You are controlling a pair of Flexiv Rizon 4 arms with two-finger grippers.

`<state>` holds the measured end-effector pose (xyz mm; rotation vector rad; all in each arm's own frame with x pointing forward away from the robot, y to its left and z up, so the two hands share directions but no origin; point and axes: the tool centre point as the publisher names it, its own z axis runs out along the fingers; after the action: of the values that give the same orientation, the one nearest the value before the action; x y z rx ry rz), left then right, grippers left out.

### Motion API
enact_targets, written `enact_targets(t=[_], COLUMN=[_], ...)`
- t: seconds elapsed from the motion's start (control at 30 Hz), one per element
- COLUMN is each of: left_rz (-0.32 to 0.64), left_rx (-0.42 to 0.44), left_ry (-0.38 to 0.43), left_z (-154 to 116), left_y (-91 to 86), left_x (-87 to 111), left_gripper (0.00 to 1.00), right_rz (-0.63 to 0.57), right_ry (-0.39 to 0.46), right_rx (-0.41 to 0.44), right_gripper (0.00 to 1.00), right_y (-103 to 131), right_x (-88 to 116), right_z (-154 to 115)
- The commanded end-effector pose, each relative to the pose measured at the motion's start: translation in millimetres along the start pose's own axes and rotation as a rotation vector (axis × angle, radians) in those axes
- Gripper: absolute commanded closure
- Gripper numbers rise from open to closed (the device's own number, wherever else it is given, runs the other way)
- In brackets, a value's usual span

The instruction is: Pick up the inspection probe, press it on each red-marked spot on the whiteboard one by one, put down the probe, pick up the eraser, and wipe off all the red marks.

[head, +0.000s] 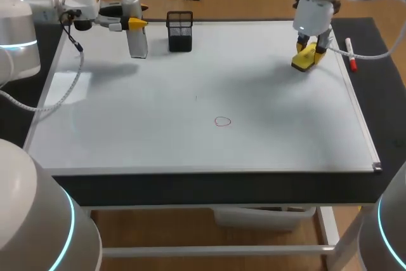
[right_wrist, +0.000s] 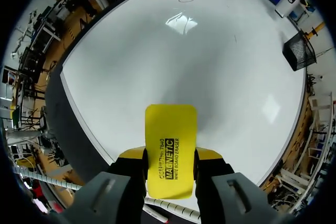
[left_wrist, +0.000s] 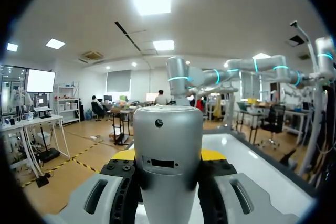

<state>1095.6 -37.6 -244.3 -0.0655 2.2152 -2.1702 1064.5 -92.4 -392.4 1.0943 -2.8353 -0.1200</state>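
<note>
Left arm [head: 38, 1]: comes in from the left edge and lies level over the whiteboard's far left corner.
Left gripper [head: 135, 23]: clenched on the inspection probe, one yellow tip on either side of its barrel; seen from the wrist, the barrel fills the gap between the fingers.
Inspection probe [head: 137, 42]: silver-grey cylinder, held upright in the left gripper at the far left of the board, rounded cap above the fingers and lower end below them; cannot tell whether that end touches the board surface.
Mesh holder [head: 180, 31]: black wire basket standing on the far edge of the board, just beside the probe on its right and apart from it.
Whiteboard [head: 127, 125]: lies flat and covers nearly the whole tabletop, with a dark strip of table [head: 203, 188] showing along the near edge.
Red mark [head: 222, 121]: one small red ring drawn near the middle of the board, towards the near side, well apart from both grippers.
Right arm [head: 317, 4]: comes in from the far right corner, wrist pointing down at the board.
Right gripper [right_wrist: 169, 155]: closed on the eraser, gripping it by its two long sides with a yellow tip on each.
Eraser [head: 305, 59]: yellow block, held low over the far right part of the board, one end sticking out ahead of the fingers; cannot tell whether it touches the surface.
Marker [head: 350, 55]: white pen with a red end, lying along the board's right edge, just beside the right gripper.
</note>
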Motion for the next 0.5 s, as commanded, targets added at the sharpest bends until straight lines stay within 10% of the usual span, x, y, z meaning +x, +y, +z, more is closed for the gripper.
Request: enact_targets(t=[0.03,0.5], left_rz=[0.010,0.036], left_rx=[-0.005,0.038], left_ry=[0.018,0.238], left_z=[7.0,57.7], left_y=[-4.1,-13.7], left_x=[9.1,76.9], left_gripper=[1.00,1.00], right_rz=[-0.001,-0.001], right_ry=[0.002,0.002], right_rx=[0.003,0.003], right_gripper=[1.00,1.00], right_y=[-0.1,-0.1], right_x=[1.0,1.0], right_z=[-1.5,-1.5])
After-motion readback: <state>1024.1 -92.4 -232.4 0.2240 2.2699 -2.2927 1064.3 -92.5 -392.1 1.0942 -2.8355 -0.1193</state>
